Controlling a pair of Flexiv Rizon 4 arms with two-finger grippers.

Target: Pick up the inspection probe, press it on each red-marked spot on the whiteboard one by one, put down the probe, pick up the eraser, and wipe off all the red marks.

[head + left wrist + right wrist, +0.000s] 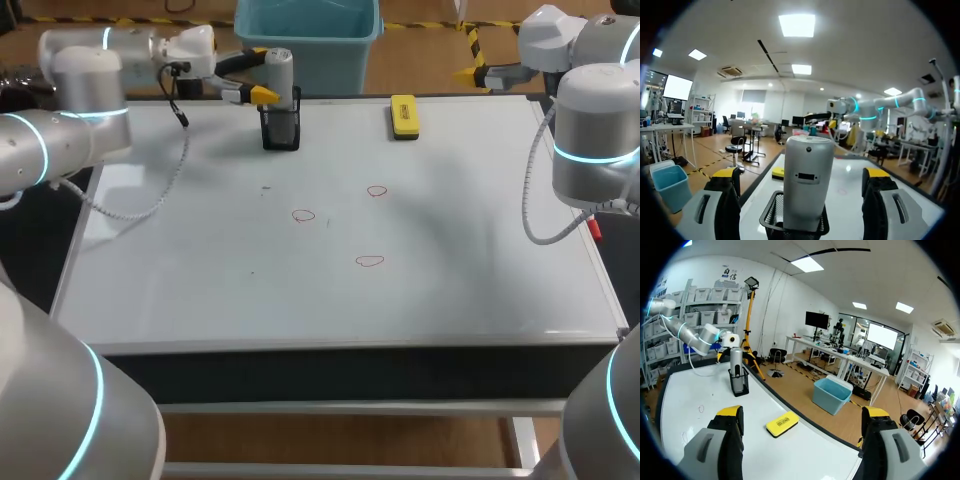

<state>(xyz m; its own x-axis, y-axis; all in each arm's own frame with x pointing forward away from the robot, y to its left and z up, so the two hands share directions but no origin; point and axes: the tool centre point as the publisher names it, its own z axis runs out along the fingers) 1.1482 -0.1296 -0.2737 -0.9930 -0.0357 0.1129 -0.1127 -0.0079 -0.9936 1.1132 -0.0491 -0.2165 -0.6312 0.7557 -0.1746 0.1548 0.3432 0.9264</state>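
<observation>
Overhead, one whiteboard [480, 280] covers the table and carries three red marks: the left mark [303, 215], the far mark [376, 190] and the near mark [369, 261]. One black mesh holder [281, 132] stands near the far edge with a single silver probe [279, 72] upright in it. One yellow eraser [403, 115] lies flat, well to the holder's right. The left gripper [258, 74] sits at the probe's top, and the right arm [590, 130] is off at the board's right side.

From the left wrist, the two yellow-tipped fingers [725, 175] stand wide apart on either side of the probe [807, 180], neither one touching it. The holder [771, 215] contains only the probe. The eraser [777, 173] lies beyond.

From the right wrist, the right gripper [802, 412] is spread with nothing between its fingers. It hangs over the board, with the eraser [782, 424] ahead and the holder [740, 382] with its probe farther off.
</observation>
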